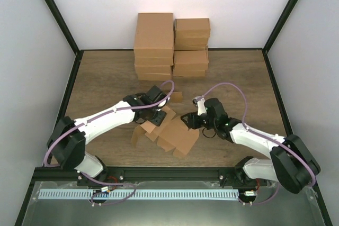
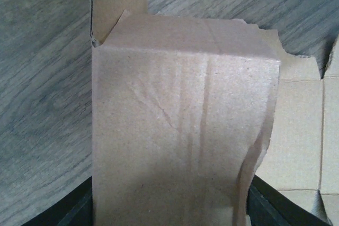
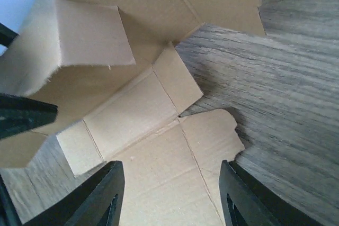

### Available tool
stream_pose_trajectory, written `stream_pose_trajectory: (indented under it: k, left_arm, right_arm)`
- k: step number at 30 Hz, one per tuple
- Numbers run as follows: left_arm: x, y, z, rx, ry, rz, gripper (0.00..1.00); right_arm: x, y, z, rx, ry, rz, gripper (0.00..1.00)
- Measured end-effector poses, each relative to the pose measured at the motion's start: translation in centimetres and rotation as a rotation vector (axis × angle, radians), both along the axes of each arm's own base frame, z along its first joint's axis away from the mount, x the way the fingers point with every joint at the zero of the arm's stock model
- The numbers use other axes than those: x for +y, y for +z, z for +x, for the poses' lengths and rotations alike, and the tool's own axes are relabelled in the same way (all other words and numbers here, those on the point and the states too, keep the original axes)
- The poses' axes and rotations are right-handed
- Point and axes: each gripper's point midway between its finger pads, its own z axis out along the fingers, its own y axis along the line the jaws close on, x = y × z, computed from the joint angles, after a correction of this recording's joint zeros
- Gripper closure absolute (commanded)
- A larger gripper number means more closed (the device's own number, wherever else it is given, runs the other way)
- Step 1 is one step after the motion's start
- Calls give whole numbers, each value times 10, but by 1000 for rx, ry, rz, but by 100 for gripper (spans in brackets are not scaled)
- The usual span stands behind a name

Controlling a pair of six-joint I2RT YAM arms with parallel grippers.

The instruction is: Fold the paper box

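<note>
Tan-brown thin cardboard, a die-cut sheet with flaps and tabs, the paper box (image 1: 177, 137) lies partly unfolded in the middle of the wood-grain table (image 1: 106, 78), directly between the two arms. The left gripper (image 1: 154, 114) is over the sheet's far-left part. In its wrist view a raised panel fills the space between the black fingers (image 2: 74, 213) and hides their tips, so I cannot tell whether they pinch it. The right gripper (image 3: 170, 173) hangs over the sheet's right side with its jaws apart, flat creased panels and a rounded tab showing beneath and between them.

Bare wood lies open to the left and right of the sheet. A strip of table separates it from the two stacks of larger brown cartons (image 1: 153, 46) against the back wall. The sheet's near corner comes close to the black frame rail (image 1: 175, 172).

Its widest panel sits turned like a diamond, corners toward the near and far edges. The whole sheet stretches mostly left to right, with small flaps standing up on the left.
</note>
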Motion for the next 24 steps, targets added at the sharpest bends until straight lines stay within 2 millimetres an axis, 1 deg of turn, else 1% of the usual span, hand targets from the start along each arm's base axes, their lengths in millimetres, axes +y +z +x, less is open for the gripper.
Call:
stream_pose_trajectory:
  k: [2,5,8,9,10,11,14,18,24]
  left_arm:
    - [-1,-4,0,8,-10,10,43]
    - [-2,-8,-1,17,-21,12,43]
    - [-4,-8,-2,20,-28,5,43]
    - [-5,-7,-2,21,-31,1,43]
    - [-5,-7,-2,22,-33,-2,43]
    - [-6,-7,-2,23,-34,-6,43]
    - [-7,-7,-2,24,-39,-11,43]
    - [-8,-7,-2,22,-40,-13,43]
    - [-8,-11,-2,26,-43,-7,43]
  right_arm:
    - [3,-1,1,17,-14,38,55]
    - [8,2,7,18,-42,90,61]
    - [13,3,17,9,-67,125,80]
    - [14,0,21,12,-84,128,89]
    - [14,-5,25,16,-102,124,95]
    - [13,-9,27,16,-109,116,99]
    - [11,-23,35,27,-152,99,99]
    - [11,-33,46,21,-197,102,99]
    - [13,-55,53,49,-230,109,99]
